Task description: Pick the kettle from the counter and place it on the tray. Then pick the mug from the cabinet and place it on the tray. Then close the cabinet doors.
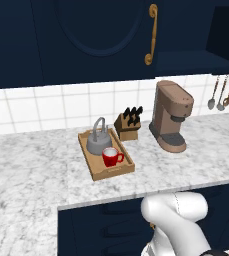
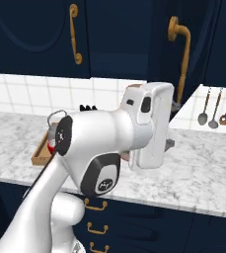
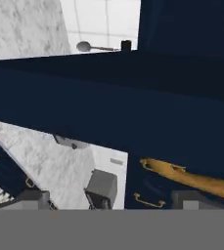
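The grey kettle [image 1: 99, 141] and the red mug [image 1: 111, 157] both stand on the wooden tray [image 1: 117, 171] on the marble counter [image 1: 31, 175]. In the right base view the arm covers most of the tray [image 2: 37, 156]; the kettle's handle [image 2: 57, 114] and a bit of the mug [image 2: 50, 145] peek out. My gripper [image 2: 172, 125] is raised right of the tray, open, facing the right cabinet door [image 2: 206, 44], which stands swung out. Its brass handle [image 3: 191, 178] lies just beyond the open gripper [image 3: 112, 200]. The left door [image 1: 101, 30] is shut.
A brown coffee machine [image 1: 171, 117] and a knife block [image 1: 127, 125] stand right of the tray. Spoons [image 1: 220, 94] hang on the tiled wall at the far right. Navy drawers with brass pulls [image 2: 95, 205] run under the counter.
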Motion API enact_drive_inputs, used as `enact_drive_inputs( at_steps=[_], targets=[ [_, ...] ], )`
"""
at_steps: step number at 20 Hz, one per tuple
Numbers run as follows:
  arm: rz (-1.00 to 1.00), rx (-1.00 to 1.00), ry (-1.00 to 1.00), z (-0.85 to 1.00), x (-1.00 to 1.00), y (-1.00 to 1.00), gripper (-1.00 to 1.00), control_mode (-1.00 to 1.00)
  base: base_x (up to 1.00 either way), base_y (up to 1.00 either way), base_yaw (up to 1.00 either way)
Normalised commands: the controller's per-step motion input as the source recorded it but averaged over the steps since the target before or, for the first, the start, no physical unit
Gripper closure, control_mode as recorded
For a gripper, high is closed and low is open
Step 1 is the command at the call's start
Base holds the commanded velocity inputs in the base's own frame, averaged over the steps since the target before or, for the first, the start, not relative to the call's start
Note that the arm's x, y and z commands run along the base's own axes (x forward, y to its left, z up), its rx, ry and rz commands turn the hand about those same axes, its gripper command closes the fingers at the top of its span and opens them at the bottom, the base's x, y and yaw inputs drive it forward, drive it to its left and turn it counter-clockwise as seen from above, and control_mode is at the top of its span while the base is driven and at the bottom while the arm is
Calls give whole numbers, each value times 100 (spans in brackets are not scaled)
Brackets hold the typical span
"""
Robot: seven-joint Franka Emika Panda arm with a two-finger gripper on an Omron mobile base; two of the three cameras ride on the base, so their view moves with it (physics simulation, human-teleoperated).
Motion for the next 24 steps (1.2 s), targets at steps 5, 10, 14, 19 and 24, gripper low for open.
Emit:
enact_drive_inputs(
  at_steps=[5,10,14,19,24],
  targets=[
    [36,-5,0,-3,47,67,-100,-100,0,0,0],
    [36,-10,0,-3,39,80,-100,-100,0,0,0],
    [37,-9,0,-2,39,81,-100,-100,0,0,0],
    [32,-4,0,0,59,67,-100,-100,0,0,0],
    [28,-4,0,0,71,62,-100,-100,0,0,0]
  ],
)
